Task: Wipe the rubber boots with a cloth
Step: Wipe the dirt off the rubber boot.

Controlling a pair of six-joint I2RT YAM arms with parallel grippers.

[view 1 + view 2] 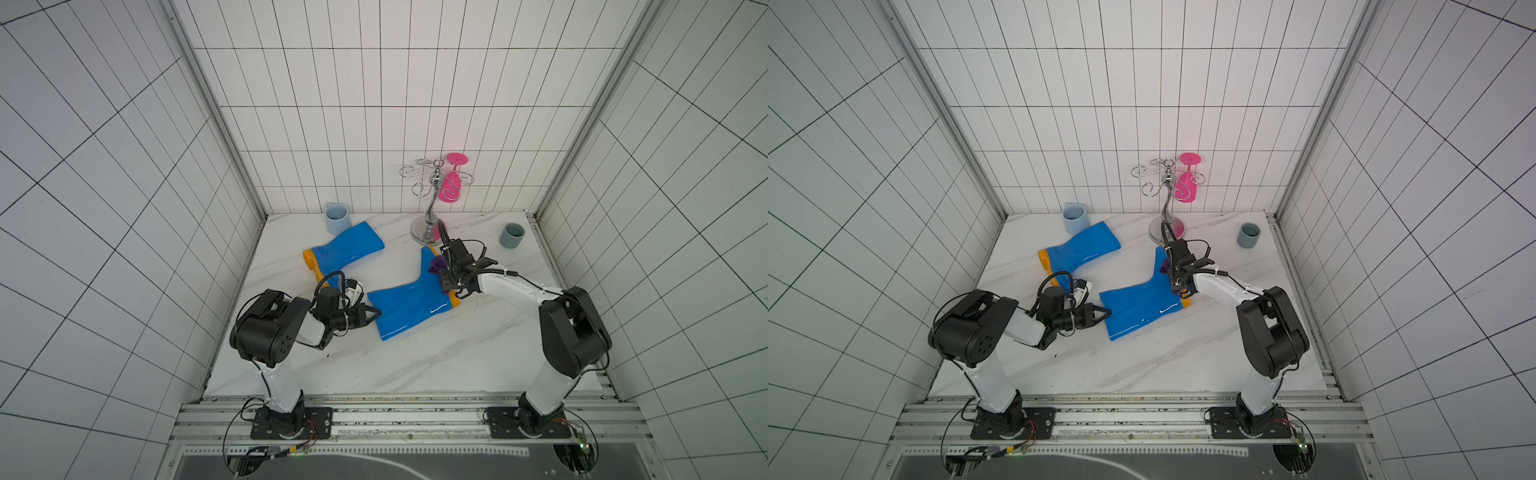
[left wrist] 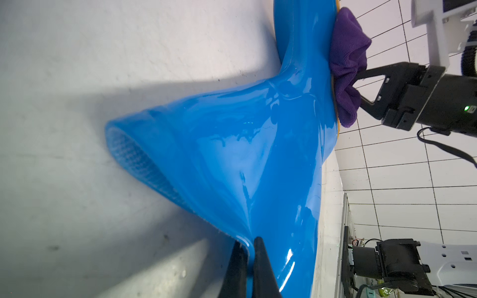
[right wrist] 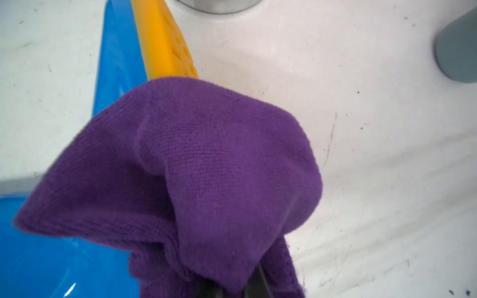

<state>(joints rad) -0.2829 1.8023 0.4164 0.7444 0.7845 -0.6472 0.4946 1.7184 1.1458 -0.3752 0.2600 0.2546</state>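
- White-tiled cell, marble surface (image 1: 415,365).
- In both top views: far boot (image 1: 345,249) on its side at the back left, near boot (image 1: 411,307) on its side mid-surface. Left end effector (image 1: 377,312) clenched on near boot's shaft rim. Right end effector (image 1: 442,271) grasping cloth (image 1: 435,264) at that boot's foot.
- Left wrist: rim pinched between closed fingers (image 2: 260,258); cloth (image 2: 346,64) touching the sole edge.
- Right wrist: cloth (image 3: 193,167) bunched over blue foot and orange sole.
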